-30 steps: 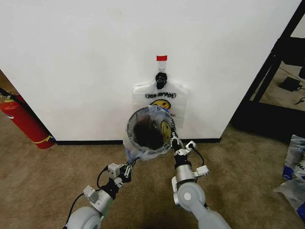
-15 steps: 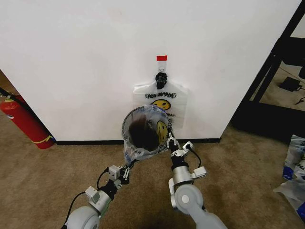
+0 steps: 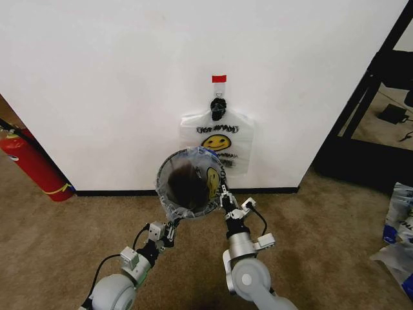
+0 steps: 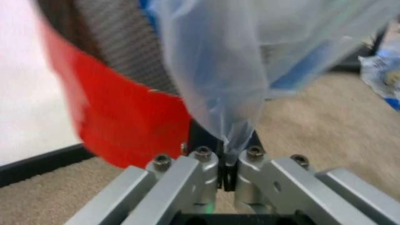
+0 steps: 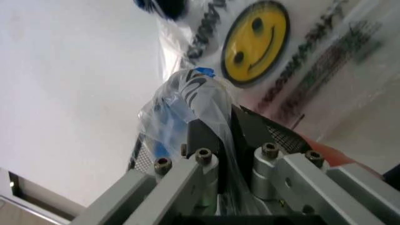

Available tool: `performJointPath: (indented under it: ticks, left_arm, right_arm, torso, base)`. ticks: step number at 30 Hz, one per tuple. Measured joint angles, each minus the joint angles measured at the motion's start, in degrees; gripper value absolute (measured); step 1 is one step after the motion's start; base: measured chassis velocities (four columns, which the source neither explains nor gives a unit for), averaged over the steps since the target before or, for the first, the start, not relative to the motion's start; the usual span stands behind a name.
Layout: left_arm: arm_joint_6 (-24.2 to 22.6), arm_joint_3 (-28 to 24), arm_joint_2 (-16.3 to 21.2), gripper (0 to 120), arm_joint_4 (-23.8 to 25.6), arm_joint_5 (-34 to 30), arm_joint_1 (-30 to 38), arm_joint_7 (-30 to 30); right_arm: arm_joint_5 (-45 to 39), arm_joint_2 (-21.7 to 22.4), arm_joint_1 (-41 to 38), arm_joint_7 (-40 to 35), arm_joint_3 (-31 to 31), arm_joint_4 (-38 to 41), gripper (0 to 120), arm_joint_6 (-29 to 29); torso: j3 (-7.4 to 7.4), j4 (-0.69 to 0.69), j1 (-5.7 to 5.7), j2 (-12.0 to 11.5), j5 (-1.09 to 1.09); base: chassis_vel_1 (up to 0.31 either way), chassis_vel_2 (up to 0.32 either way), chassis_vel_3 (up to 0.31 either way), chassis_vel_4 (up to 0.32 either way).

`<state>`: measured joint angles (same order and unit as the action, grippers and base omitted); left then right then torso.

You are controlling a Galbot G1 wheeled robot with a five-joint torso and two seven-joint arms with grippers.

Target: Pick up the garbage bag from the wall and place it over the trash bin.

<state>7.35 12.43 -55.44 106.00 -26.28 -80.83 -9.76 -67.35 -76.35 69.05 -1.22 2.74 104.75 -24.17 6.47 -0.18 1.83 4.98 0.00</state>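
Note:
The garbage bag (image 3: 211, 181), thin translucent plastic with a yellow smiley, is stretched around the rim of the black mesh trash bin (image 3: 187, 184), which stands on the carpet before the wall (image 3: 116, 77). My left gripper (image 3: 173, 226) is shut on the bag's near-left edge. My right gripper (image 3: 224, 199) is shut on its right edge. In the left wrist view the fingertips (image 4: 212, 161) pinch a fold of the bag (image 4: 218, 79) beside the bin's red base (image 4: 125, 126). In the right wrist view the gripper (image 5: 228, 140) clamps bunched plastic (image 5: 194, 98) at the mesh rim (image 5: 281, 136).
A flat stack of smiley bags (image 3: 219, 139) hangs on a black hook (image 3: 218, 105) under a red tape strip (image 3: 219, 79). A red fire extinguisher (image 3: 32, 165) leans at the left. A black frame (image 3: 374, 97) and loose bags (image 3: 400, 226) are at the right.
The bagged bin mouth has shifted left in view. Both grippers, still shut on the bag, have moved, the right one left with it, the left one down.

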Motion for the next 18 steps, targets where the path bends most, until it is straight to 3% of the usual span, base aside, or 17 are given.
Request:
performJointPath:
  ticks: [4, 8, 11, 13, 15, 18]
  left_arm:
    - [-0.62, 1.04, 0.51, 21, -1.00, 3.59, -0.93, 0.13]
    - [-0.95, 1.93, 1.07, 30, -1.91, 5.94, -1.23, 0.22]
    - [-1.75, 3.33, 1.83, 45, -4.84, 12.79, -1.81, 1.85]
    - [-1.86, 3.50, 1.89, 47, -5.44, 13.75, -1.87, 2.41]
    - [-3.78, 4.50, 2.09, 58, -8.85, 18.43, -2.09, 6.68]
    - [-7.94, 5.08, 2.05, 68, -13.75, 19.65, -1.54, 14.43]
  right_arm:
    - [-0.19, -1.08, -0.89, 0.85, -0.25, -2.27, 1, 0.11]
    - [-0.20, -1.36, -1.26, 0.95, -0.37, -2.90, 1, 0.13]
    - [-0.41, -1.86, -1.70, -0.29, -0.89, -3.05, 1, 0.43]
    - [-0.53, -1.97, -1.73, -0.82, -1.00, -3.06, 1, 0.53]
    - [-0.83, -2.42, -1.57, -3.10, -1.35, -3.04, 1, 1.29]
    - [-0.44, -2.54, -0.66, -7.62, -1.30, -2.78, 1, 3.25]
  torso:
    - [0.00, 0.00, 0.00, 0.00, 0.00]
    - [0.00, 0.00, 0.00, 0.00, 0.00]
    - [0.00, 0.00, 0.00, 0.00, -0.01]
    - [0.00, 0.00, 0.00, 0.00, -0.01]
    - [0.00, 0.00, 0.00, 0.00, -0.01]
    - [0.00, 0.02, 0.00, 0.00, -0.01]
  base:
    - [0.000, 0.000, 0.000, 0.000]
    - [0.000, 0.000, 0.000, 0.000]
    - [0.000, 0.000, 0.000, 0.000]
    - [0.000, 0.000, 0.000, 0.000]
    - [0.000, 0.000, 0.000, 0.000]
    - [0.000, 0.000, 0.000, 0.000]
